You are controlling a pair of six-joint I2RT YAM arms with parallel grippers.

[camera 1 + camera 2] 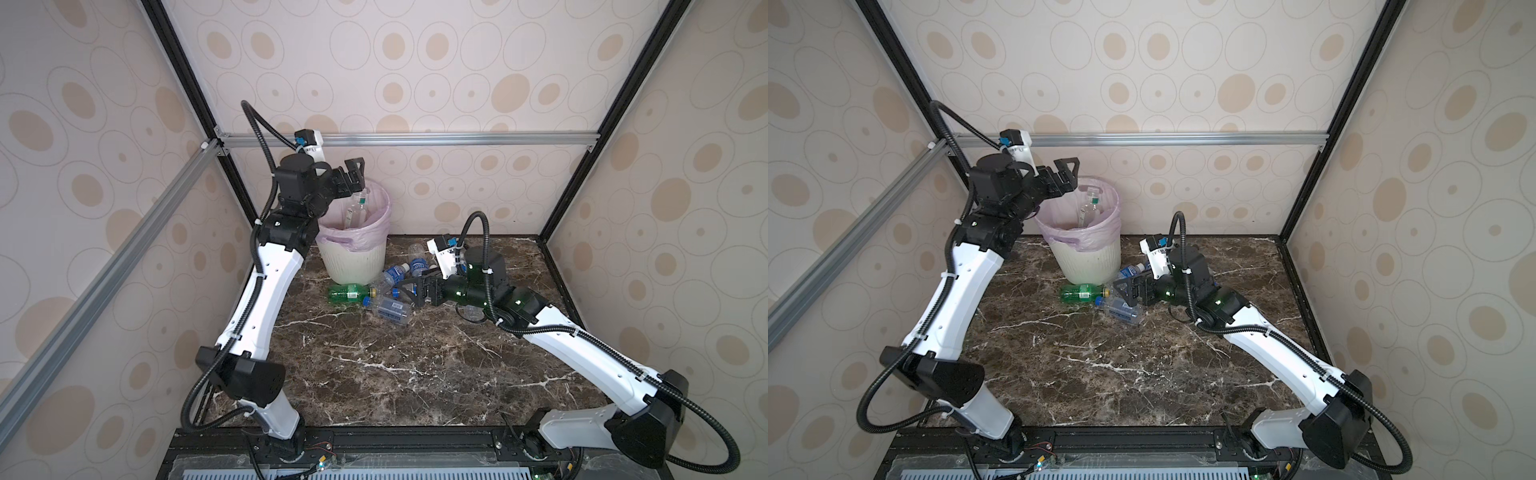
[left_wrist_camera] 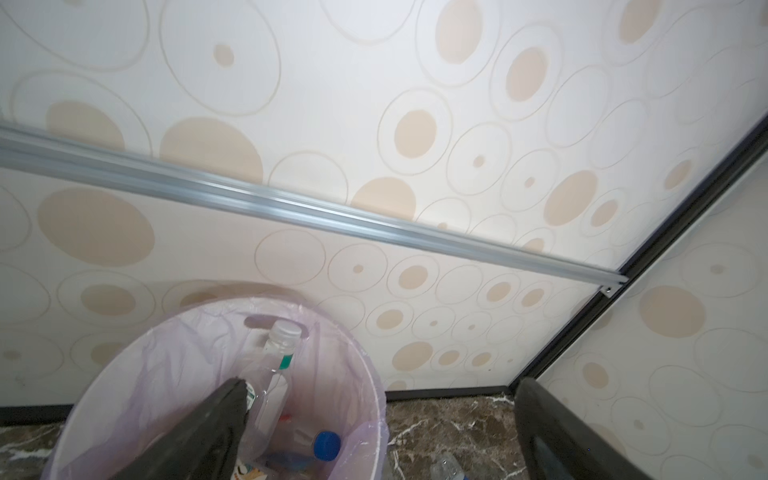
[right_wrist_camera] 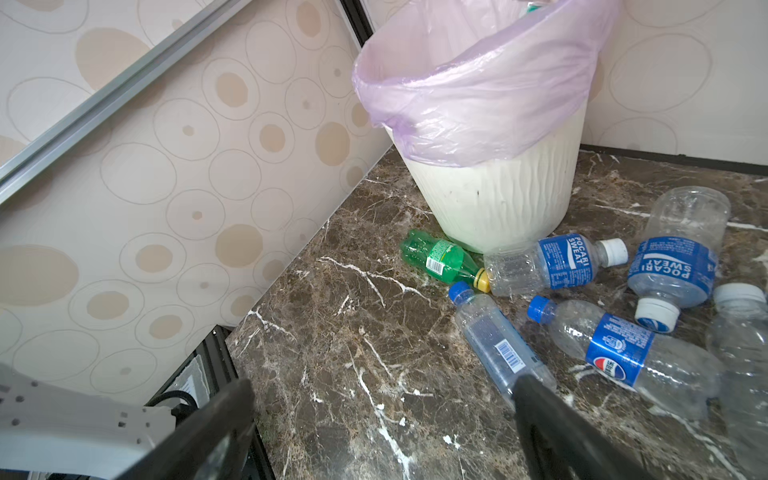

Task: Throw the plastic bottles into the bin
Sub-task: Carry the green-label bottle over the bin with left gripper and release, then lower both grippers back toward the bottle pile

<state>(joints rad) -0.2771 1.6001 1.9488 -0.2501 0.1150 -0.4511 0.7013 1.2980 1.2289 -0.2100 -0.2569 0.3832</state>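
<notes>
Table: a dark brown marbled table [image 1: 374, 365] inside a booth of wallpapered panels.
Right claw: the right claw [image 3: 382, 386] hung well above the table, its fingers spread wide with nothing between them; in both top views it sat just beside the bottle heap [image 1: 415, 291].
Barcode bottle: a clear barcode bottle [image 3: 494, 345] with a blue cap lay on its side nearest that claw; one fingertip overlapped its base in the right wrist view, but did not touch it.
Pepsi bottle: a Pepsi bottle [image 3: 619, 349], blue-capped, lay flat beside it.
Pocari bottles: one Pocari bottle [image 3: 557, 264] lay at the foot of the bin; a second, larger one [image 3: 675, 266] lay near it, cap toward the claw.
Green bottle: the green bottle [image 3: 440, 257] lay on its side by the bin's base, its yellow cap against the first Pocari bottle's bottom [image 1: 349, 294].
Bin: the white ribbed bin [image 3: 498, 199] stood near the back of the table, a pale pink bag [image 3: 478, 95] folded over its rim.
Inside the bin: a clear white-capped bottle [image 2: 274, 374] stood tilted, cap up near the rim; a blue cap [image 2: 327, 445] showed lower down.
Left claw: the left claw [image 1: 353, 174] was raised above the bin's rim, released, fingers wide and empty [image 2: 380, 382].
</notes>
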